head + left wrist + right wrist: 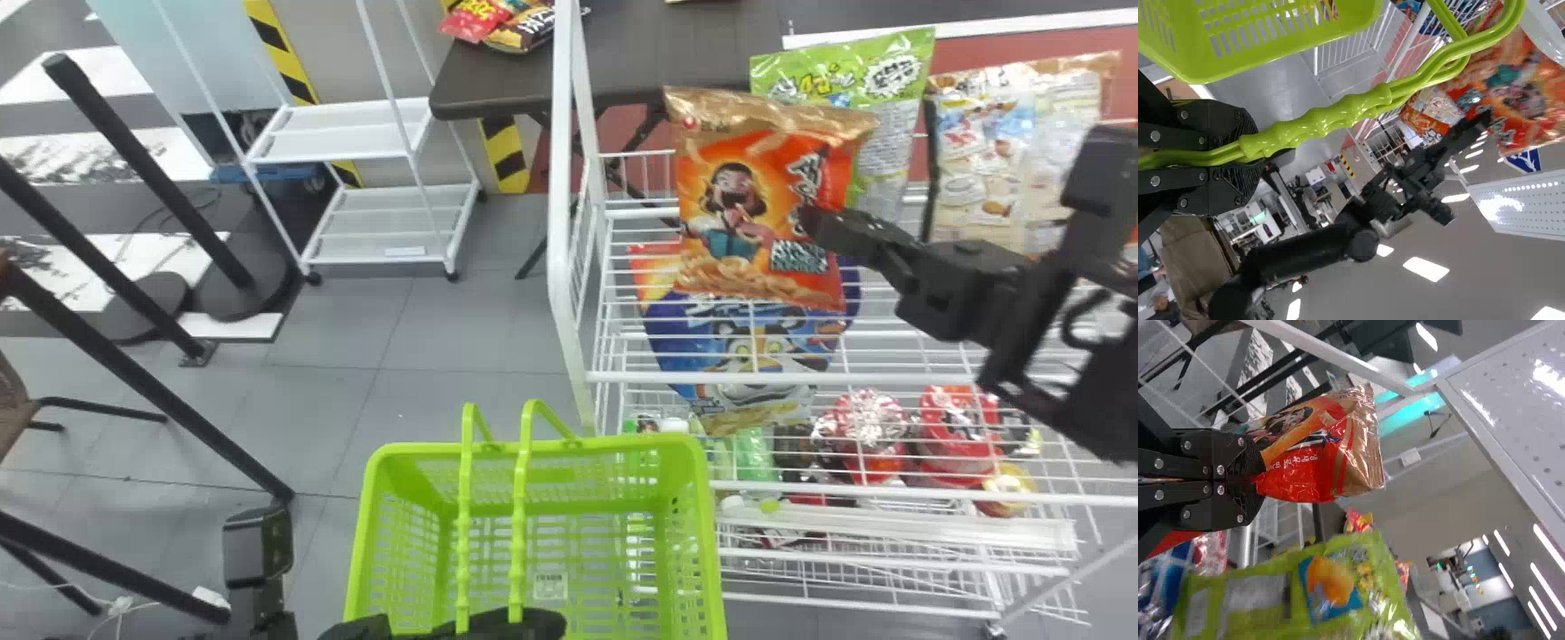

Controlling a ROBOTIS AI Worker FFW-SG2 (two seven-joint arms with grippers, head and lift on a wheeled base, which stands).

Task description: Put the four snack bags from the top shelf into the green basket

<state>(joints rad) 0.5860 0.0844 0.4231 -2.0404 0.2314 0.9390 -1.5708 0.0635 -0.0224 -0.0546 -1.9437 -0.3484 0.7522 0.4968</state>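
Observation:
In the head view my right gripper (822,229) holds the orange snack bag (742,204) by its side above the rack's left part. The right wrist view shows that gripper (1258,477) shut on the orange bag (1325,447). Behind it stand a green bag (889,84) and a beige bag (996,151); a blue bag (756,342) is seen through wires lower down. The green basket (698,533) is at the bottom centre, my left gripper (524,625) at its handles. In the left wrist view that gripper (1248,150) is shut on the basket handles (1358,107).
The white wire rack (564,178) has an upright post between basket and bags. Its lower shelves hold red packages (956,427) and bottles. A dark table (498,84) with more snacks is behind, and a white cart (356,151) stands back left. Black poles (147,169) are at the left.

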